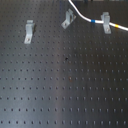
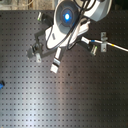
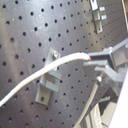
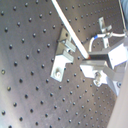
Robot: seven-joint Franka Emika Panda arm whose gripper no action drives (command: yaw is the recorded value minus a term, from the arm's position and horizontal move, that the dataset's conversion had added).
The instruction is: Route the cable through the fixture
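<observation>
clamped in the tool [image 3: 96, 64], thin white cable [image 3: 45, 75] (over a metal clip [image 3: 48, 80]) could slip sideways, missing its slot.

The white cable [image 1: 80, 12] is showing blue and yellow bands; the black board [image 1: 60, 85] is showing a regular hole grid.

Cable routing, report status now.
Gripper shut on cable. Cable runs across middle clip, blue and yellow bands at right clip. Left clip bare. Breadboard shows nothing in the way.
</observation>
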